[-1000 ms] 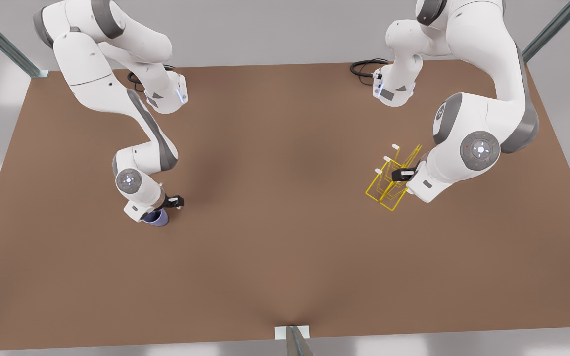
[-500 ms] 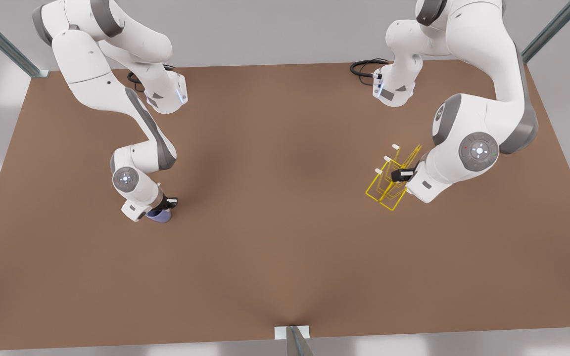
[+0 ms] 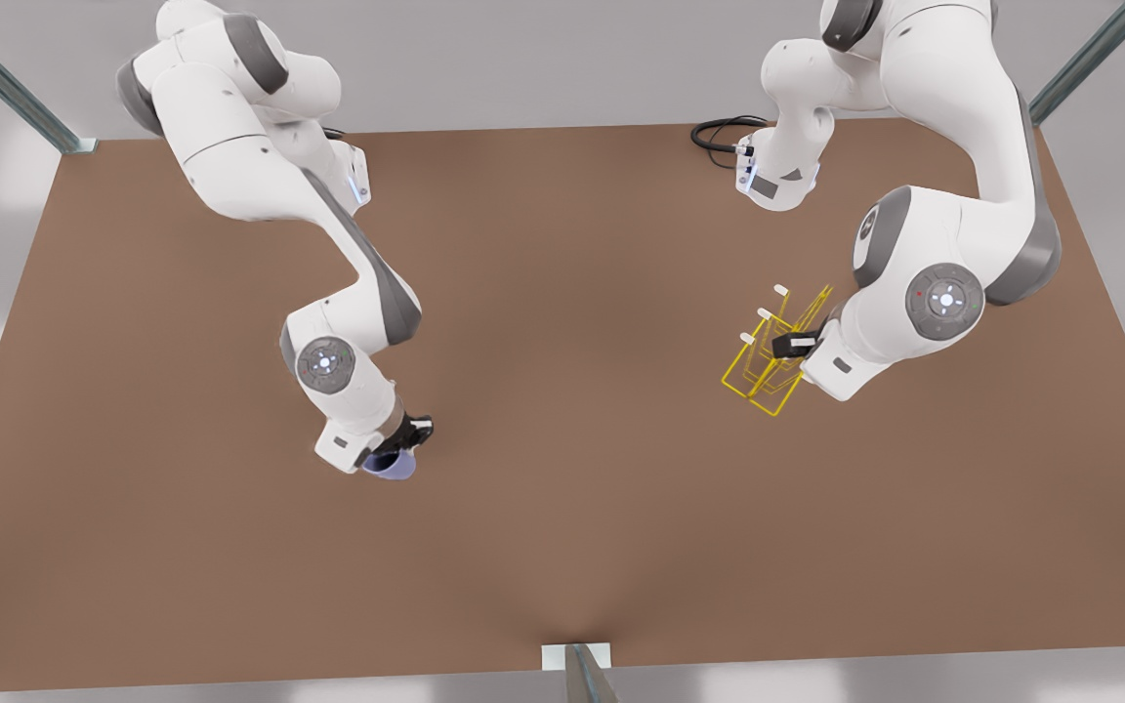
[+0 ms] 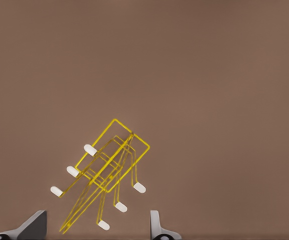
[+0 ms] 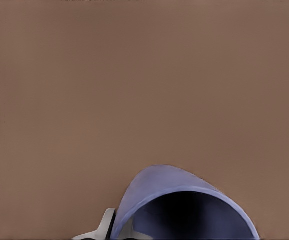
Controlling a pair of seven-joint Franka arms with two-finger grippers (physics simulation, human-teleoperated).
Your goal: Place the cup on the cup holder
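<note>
Now the right gripper has carried the cup off its earlier spot and toward the cup holder: half a second ago the cup sat farther out on the front view's left, and it now lies noticeably nearer the holder, though the two remain well apart with bare table between them. The whole right arm has swung with it, its elbow and shoulder links shifting toward the holder. That suggests the grasp is done and the transport step has begun, with most of the travel still to go.

The right gripper's fingers are clamped on the cup's wall; the right wrist view shows the cup close under the camera, its open mouth facing the lens and a pale fingertip pressed against its side. The forearm slants down toward the table, wrist bent so the fingers point roughly at the holder.

The left gripper has not moved over the last second. It waits right at the holder's upright frame, fingers spread apart, and the left wrist view looks along the yellow wires and white-tipped pegs with the holder between its fingertips' line. Whether it touches the wire cannot be told.
</note>
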